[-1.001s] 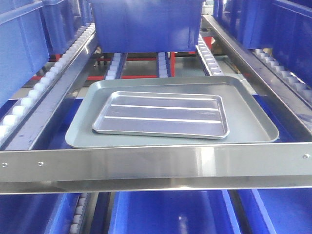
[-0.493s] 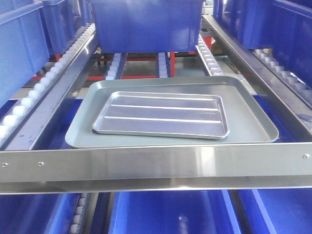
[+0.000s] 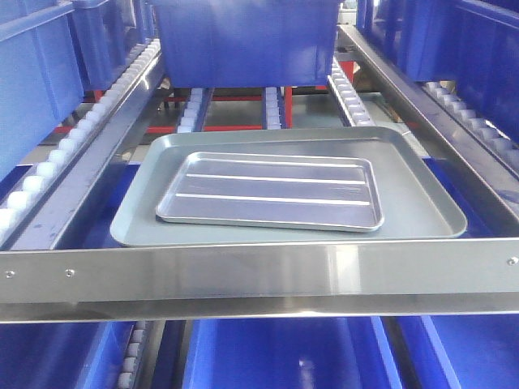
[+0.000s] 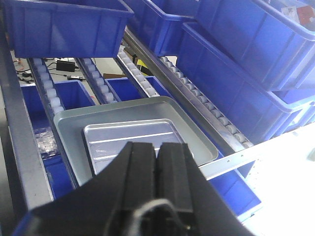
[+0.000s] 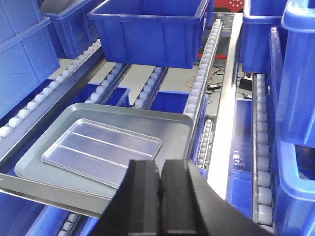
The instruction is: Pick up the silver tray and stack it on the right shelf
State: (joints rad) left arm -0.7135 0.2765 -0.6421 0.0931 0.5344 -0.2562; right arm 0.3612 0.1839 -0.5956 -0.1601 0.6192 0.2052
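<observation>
Nearest in the front view runs the shelf's brushed-steel crossbar (image 3: 259,271), flat and reflective, with a small rivet near each end. Just behind it the silver tray (image 3: 270,191) lies flat inside the larger grey tray (image 3: 413,203), whose floor is dull and plain. The silver one is shiny, rectangular with rounded corners, has a low raised rim, and carries two long parallel ridges along its floor. White plastic rollers (image 3: 49,166) line the side rails, and a deep blue plastic bin (image 3: 243,40) stands farther back on the same level.

Neither arm appears in the front view; only the wrist views show them. In the left wrist view the left gripper (image 4: 158,162) fills the foreground, its black matte fingers (image 4: 142,167) pressed together with nothing between them, above the near end of the silver tray (image 4: 130,140). In the right wrist view the right gripper (image 5: 158,179) likewise has its fingers (image 5: 143,184) together and empty, just above the near right corner of the grey tray (image 5: 167,135). This view also shows the neighbouring lane to the right, a second roller rail (image 5: 261,147) and more blue bins (image 5: 298,73).
</observation>
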